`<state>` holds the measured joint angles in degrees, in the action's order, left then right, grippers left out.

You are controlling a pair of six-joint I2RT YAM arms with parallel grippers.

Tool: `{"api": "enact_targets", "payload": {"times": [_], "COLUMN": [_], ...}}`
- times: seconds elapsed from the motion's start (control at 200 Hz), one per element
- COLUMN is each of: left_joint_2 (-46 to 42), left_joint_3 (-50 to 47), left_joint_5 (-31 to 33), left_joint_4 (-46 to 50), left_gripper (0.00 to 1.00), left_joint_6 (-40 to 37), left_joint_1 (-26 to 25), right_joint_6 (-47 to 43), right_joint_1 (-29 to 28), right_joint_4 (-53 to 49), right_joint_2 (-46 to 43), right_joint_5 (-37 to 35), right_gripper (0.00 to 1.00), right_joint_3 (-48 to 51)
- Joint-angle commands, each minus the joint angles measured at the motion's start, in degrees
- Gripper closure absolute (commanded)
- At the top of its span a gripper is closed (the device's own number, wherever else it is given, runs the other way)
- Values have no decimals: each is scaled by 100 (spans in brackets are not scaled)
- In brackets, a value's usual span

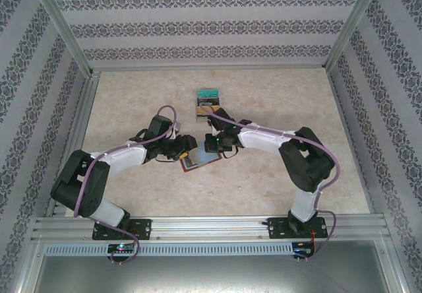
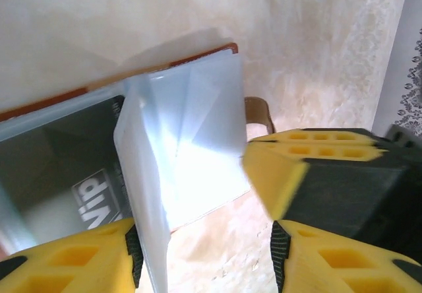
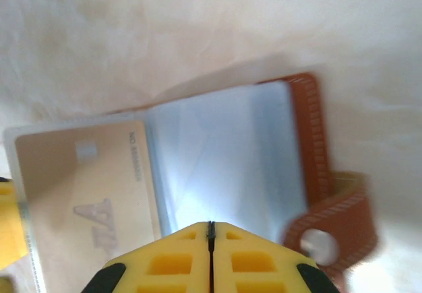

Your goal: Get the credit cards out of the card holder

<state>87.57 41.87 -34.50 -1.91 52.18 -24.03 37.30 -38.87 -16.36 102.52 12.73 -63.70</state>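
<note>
Right gripper closed by open card holder — tan card sleeved.

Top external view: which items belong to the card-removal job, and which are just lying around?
Job:
- card holder, lying open on the table
- tan card and dark card, both in its sleeves

Lying about:
- small stack with a teal top, farther back

You've got a small stepped stack w/ a teal top, just beyond the right gripper on its far side. It sits on a beige marbled table. Patterned wallpaper runs behind & to both sides. Metal frame rail on the near side.
</note>
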Motion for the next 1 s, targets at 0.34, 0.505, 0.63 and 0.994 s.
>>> {"api": "enact_targets", "payload": {"times": [0.34,0.505,0.63,0.994], "left_joint_2": [846,527,254,276], "left_joint_3": [809,793,572,160], "left_joint_5": [-48,364,705,622], "left_joint_4": [-394,70,335,26], "left_gripper": [44,44,43,49], "left_joint_6": [213,65,112,594], "left_joint_1": [-445,-438,-371,-269], "right_joint_6": [336,171,-68,-541], "right_joint_1": [412,403,329,74], "right_joint_4": [307,259,80,-354], "right_joint_2": [-796,-696,-474,281], "right_joint_5": [-242,-134,-60,165], "right_gripper": [89,89,88,90], "right_joint_3": [802,659,363,-301]}}
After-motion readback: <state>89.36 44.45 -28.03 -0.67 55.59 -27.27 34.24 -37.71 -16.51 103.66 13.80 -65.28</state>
